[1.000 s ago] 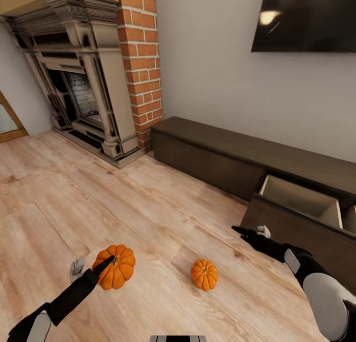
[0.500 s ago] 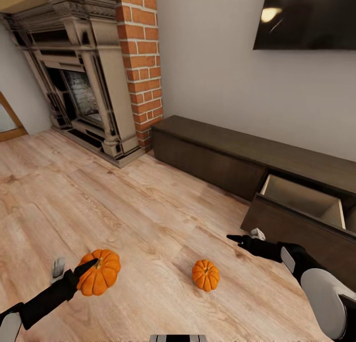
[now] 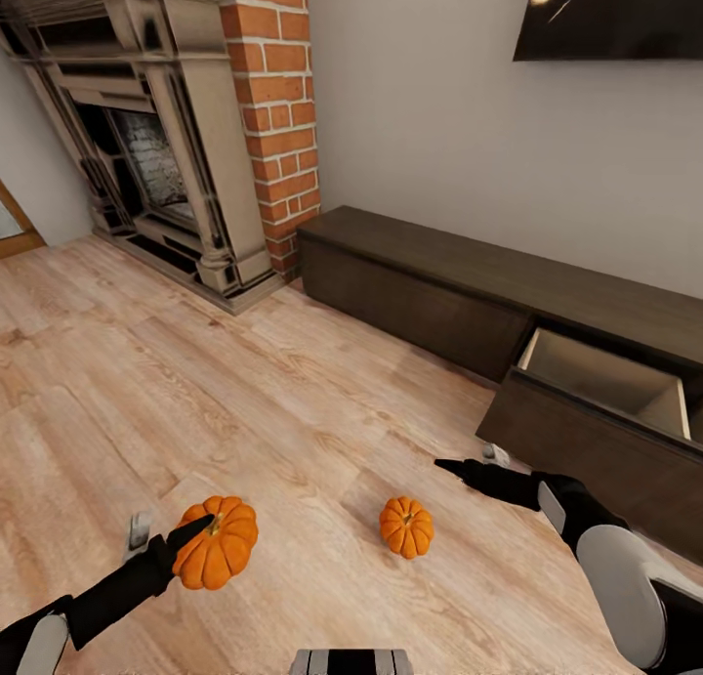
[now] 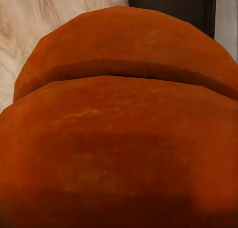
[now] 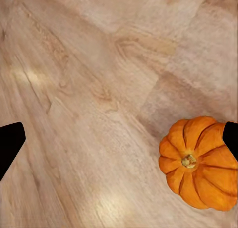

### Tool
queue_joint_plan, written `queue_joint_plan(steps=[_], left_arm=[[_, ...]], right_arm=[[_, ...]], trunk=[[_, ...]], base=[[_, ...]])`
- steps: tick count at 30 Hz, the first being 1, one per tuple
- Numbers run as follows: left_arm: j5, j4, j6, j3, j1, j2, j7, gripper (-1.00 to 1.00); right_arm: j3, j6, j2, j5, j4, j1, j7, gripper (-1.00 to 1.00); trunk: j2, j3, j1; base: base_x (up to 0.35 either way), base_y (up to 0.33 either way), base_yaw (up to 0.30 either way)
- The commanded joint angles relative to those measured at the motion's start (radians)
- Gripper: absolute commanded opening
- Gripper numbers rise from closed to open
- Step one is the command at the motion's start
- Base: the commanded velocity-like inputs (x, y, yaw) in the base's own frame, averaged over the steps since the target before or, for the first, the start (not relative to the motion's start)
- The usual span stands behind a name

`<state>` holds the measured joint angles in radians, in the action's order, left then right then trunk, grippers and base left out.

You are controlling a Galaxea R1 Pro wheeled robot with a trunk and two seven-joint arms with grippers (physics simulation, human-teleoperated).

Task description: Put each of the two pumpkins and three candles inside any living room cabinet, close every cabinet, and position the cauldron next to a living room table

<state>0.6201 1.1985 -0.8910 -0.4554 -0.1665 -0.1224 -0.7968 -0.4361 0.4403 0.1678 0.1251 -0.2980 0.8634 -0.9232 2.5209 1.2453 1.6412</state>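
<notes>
pumpkin (image 3: 217,556) clamped in left pincer (image 3: 164,535); second pumpkin (image 3: 406,527) on floor beside empty, spread right pincer (image 3: 467,461).

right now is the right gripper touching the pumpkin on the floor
Apart. In the head view the right gripper hangs open, with bare floor between it and the smaller pumpkin.

One pumpkin (image 3: 217,556) sits in left gripper (image 3: 168,537); other pumpkin (image 3: 406,527) on floor (image 3: 244,401) below-left of right gripper (image 3: 469,463); cabinet (image 3: 508,309) beyond.
</notes>
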Motion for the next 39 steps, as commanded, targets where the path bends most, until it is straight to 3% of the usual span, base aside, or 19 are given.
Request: queue_joint_plan(steps=[1, 6, 12, 13, 14, 17, 21, 27, 31, 34, 35, 37, 39], left_arm=[[0.001, 0.001, -0.004, -0.001, 0.0, -0.001, -0.035, -1.0], [-0.002, 0.092, -0.014, 0.001, 0.025, 0.002, -0.186, -1.0], [0.003, 0.31, -0.054, 0.016, 0.113, 0.011, -0.25, -1.0], [0.003, 0.324, -0.057, 0.017, 0.12, 0.012, -0.257, -1.0], [0.001, 0.336, -0.061, 0.017, 0.128, 0.016, -0.258, -1.0], [0.001, 0.339, -0.064, 0.021, 0.122, 0.02, -0.258, -1.0], [0.002, 0.345, -0.076, 0.024, 0.098, 0.025, -0.257, -1.0], [-0.008, 0.354, -0.086, 0.051, 0.09, 0.063, -0.26, -1.0], [-0.01, 0.355, -0.086, 0.055, 0.091, 0.067, -0.26, -1.0], [-0.013, 0.351, -0.084, 0.053, 0.091, 0.068, -0.26, -1.0], [-0.013, 0.35, -0.083, 0.053, 0.091, 0.068, -0.26, -1.0], [-0.011, 0.35, -0.083, 0.051, 0.092, 0.068, -0.261, -1.0], [-0.008, 0.348, -0.084, 0.049, 0.093, 0.068, -0.263, -1.0]], right_arm=[[-0.007, -0.036, 0.002, 0.011, -0.004, 0.001, -0.006, 1.0], [0.031, -0.118, 0.009, 0.012, -0.009, 0.001, -0.016, 1.0], [0.048, -0.12, 0.006, 0.012, -0.01, 0.013, -0.011, 1.0], [0.049, -0.12, 0.008, 0.012, -0.01, 0.015, -0.012, 1.0], [0.049, -0.094, 0.025, 0.012, -0.009, 0.055, -0.014, 1.0], [0.049, -0.048, 0.026, 0.011, -0.009, 0.082, -0.01, 1.0], [0.05, -0.018, 0.023, 0.013, -0.006, 0.097, 0.003, 1.0], [0.048, 0.008, 0.035, 0.004, -0.006, 0.104, 0.014, 1.0], [0.047, 0.065, 0.035, 0.003, -0.007, 0.111, 0.038, 1.0], [0.054, -0.011, 0.032, 0.005, -0.035, 0.111, 0.063, 1.0], [0.058, -0.087, 0.031, 0.008, -0.04, 0.109, 0.065, 1.0], [0.086, -0.17, 0.031, 0.013, -0.043, 0.106, 0.064, 1.0], [0.156, -0.231, 0.036, 0.017, -0.032, 0.102, 0.028, 1.0]], trunk=[[0.001, 0.005, 0.0], [0.002, 0.024, 0.002], [0.003, 0.047, 0.005], [0.003, 0.051, 0.006], [0.004, 0.055, 0.006], [0.004, 0.067, 0.007], [0.005, 0.082, 0.009], [0.007, 0.105, 0.012], [0.008, 0.121, 0.014], [0.008, 0.132, 0.015], [0.009, 0.136, 0.016], [0.009, 0.144, 0.016], [0.009, 0.152, 0.017]], base=[[0.0, 0.0, 0.0], [0.0, 0.0, 0.0], [0.0, 0.0, 0.0], [0.0, 0.0, 0.0], [0.0, 0.0, 0.0], [0.0, 0.0, 0.0], [0.0, 0.0, 0.0], [0.0, 0.0, 0.0], [0.0, 0.0, 0.0], [0.0, 0.0, 0.0], [0.0, 0.0, 0.0], [0.0, 0.0, 0.0], [0.0, 0.0, 0.0]])
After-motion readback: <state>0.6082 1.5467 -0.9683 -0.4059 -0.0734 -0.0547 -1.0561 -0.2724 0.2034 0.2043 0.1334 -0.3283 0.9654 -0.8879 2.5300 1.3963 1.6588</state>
